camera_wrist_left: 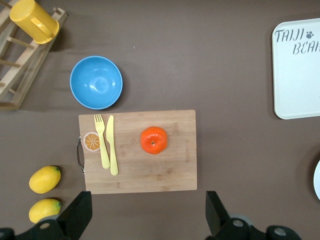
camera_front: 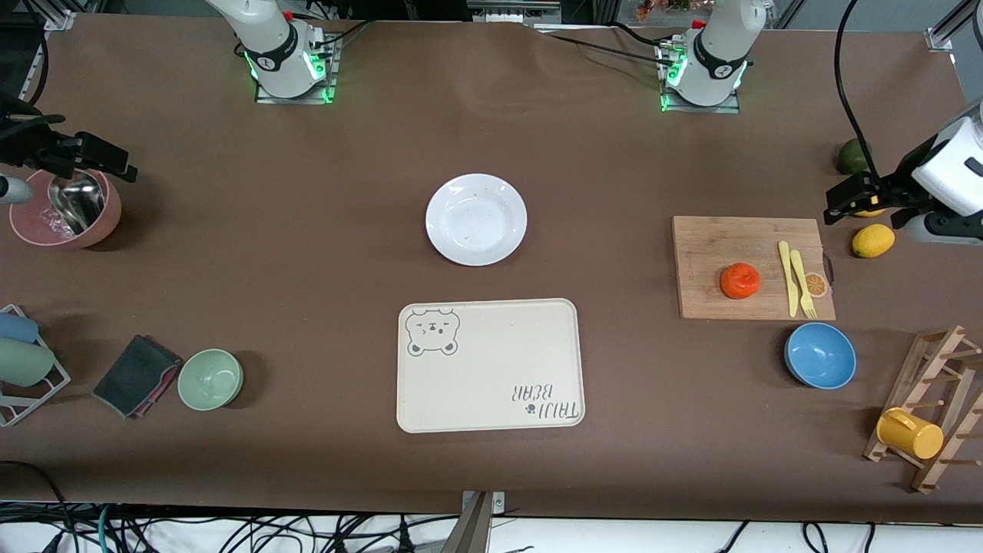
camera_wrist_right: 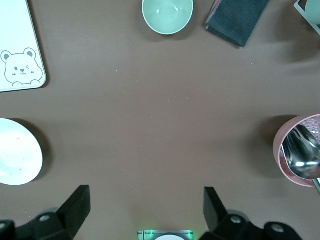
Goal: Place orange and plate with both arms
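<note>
Overhead, both arms hang high at the two ends of the table, each with its fingers spread wide and nothing between them: the left gripper (camera_front: 837, 206) is over the lemons near the cutting board (camera_front: 706, 246), the right gripper (camera_front: 107, 161) over the pink bowl (camera_front: 31, 230) that holds metal spoons. One orange (camera_front: 740, 280) sits on the cutting board, beside a yellow knife (camera_front: 787, 278) and a yellow fork (camera_front: 802, 283). One plate (camera_front: 476, 219), white and bare, lies mid-table, farther from the front camera than the bear-print tray (camera_front: 491, 369), close to it without touching. Two lemons (camera_wrist_left: 44, 179) lie just beside the board's handle end, and one dark green fruit (camera_front: 852, 156) sits farther from the front camera than they do. Three bowls show: pink, a blue bowl (camera_front: 820, 355) nearer the front camera than the board, and a pale green bowl (camera_front: 210, 379) beside a folded dark cloth (camera_front: 134, 376). One yellow cup (camera_front: 910, 434) hangs on a wooden rack (camera_front: 933, 369).
</note>
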`<state>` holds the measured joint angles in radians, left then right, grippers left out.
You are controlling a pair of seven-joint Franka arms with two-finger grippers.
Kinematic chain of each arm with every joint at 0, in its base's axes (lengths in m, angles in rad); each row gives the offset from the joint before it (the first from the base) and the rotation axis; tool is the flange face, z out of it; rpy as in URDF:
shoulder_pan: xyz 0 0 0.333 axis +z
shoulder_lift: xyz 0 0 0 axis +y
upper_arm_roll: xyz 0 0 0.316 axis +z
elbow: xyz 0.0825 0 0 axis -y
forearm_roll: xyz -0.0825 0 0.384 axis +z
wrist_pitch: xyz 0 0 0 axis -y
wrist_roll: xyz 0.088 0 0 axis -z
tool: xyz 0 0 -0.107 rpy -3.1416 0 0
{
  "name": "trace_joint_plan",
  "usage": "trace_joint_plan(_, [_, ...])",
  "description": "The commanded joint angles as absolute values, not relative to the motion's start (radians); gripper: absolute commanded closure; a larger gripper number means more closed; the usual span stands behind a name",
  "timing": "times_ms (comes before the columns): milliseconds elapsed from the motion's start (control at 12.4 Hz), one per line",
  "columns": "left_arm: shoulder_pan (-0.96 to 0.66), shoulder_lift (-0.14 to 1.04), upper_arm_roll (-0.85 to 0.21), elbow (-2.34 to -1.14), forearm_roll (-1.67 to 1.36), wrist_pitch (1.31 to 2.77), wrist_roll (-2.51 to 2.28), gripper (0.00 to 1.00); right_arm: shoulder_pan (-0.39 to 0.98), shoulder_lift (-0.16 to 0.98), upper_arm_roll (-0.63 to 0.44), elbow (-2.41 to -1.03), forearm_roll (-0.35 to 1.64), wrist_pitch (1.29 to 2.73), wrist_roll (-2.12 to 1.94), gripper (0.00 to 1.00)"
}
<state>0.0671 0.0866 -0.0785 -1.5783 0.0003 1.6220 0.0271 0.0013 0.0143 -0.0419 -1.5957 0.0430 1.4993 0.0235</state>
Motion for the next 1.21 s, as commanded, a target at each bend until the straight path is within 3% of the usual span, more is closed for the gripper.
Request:
trace_joint_plan(0, [0.057,0.190,-0.078,-1.543,0.012,1.608,0.017,0.00,-0.002,0.023,-0.040,-1.566,0.044,1.474,0.015,0.00])
trace_joint_plan(321, [0.072,0.429,-0.069,-1.523,0.012,1.640,0.018,0.00,-0.002,0.023,-0.040,-1.565,0.044,1.474,0.015,0.00])
trace_joint_plan(643, [0.101,0.503,-0.066,-1.485,0.012,1.651,0.023,0.00,-0.002,0.023,-0.040,-1.566,0.044,1.473,0.015,0.00])
trace_joint_plan(804, [0.101,0.479,-0.066,-1.605,0.012,1.771,0.020,0.00,-0.002,0.023,-0.040,-1.566,0.044,1.473,0.015,0.00])
trace_joint_plan(964, [0.101,0.384,-0.067,-1.823,0.012,2.008,0.018,0.00,-0.002,0.023,-0.040,-1.566,0.044,1.473,0.015,0.00])
trace_joint_plan(1125, [0.091,0.383,-0.067,-1.942,0.012,2.185,0.009,0.00,-0.002,0.023,-0.040,-1.566,0.044,1.473,0.015,0.00])
